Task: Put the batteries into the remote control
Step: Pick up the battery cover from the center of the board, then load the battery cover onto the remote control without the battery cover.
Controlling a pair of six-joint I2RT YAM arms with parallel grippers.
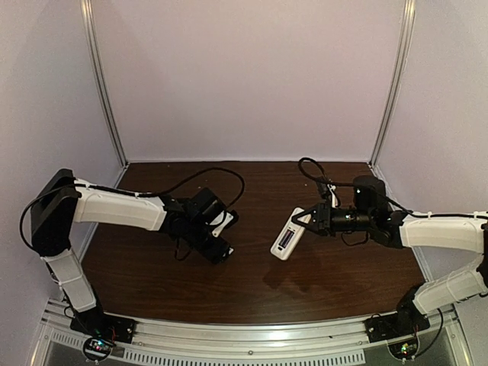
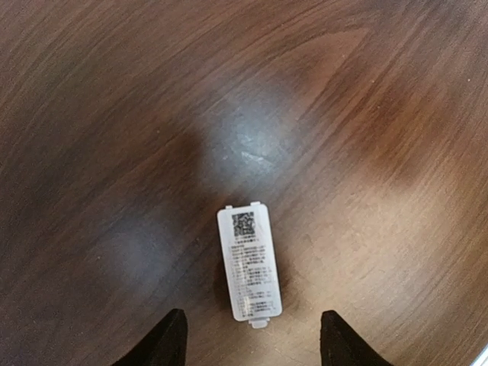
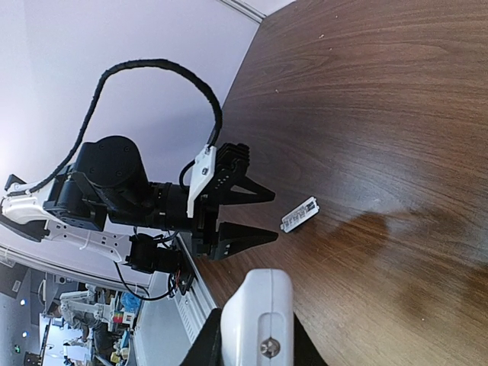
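The remote control [image 1: 288, 235], a slim white bar with its open battery compartment face up, hangs tilted above the table with my right gripper [image 1: 311, 218] shut on its end. The right wrist view shows the remote's end [image 3: 259, 316] pinched between the dark fingers [image 3: 210, 345]. My left gripper [image 2: 253, 341] is open and low over the table. A small white cover piece [image 2: 249, 263] with printed text lies flat just ahead of its fingertips [image 2: 169, 341], touching neither. The right wrist view shows that left gripper [image 3: 274, 216] beside the cover [image 3: 299, 216]. The batteries are in the compartment.
Dark wooden table [image 1: 252, 290] enclosed by pale walls, with a metal rail [image 1: 252, 343] along the near edge. A black cable [image 1: 309, 168] loops above the right arm. The two grippers face each other about a hand's width apart.
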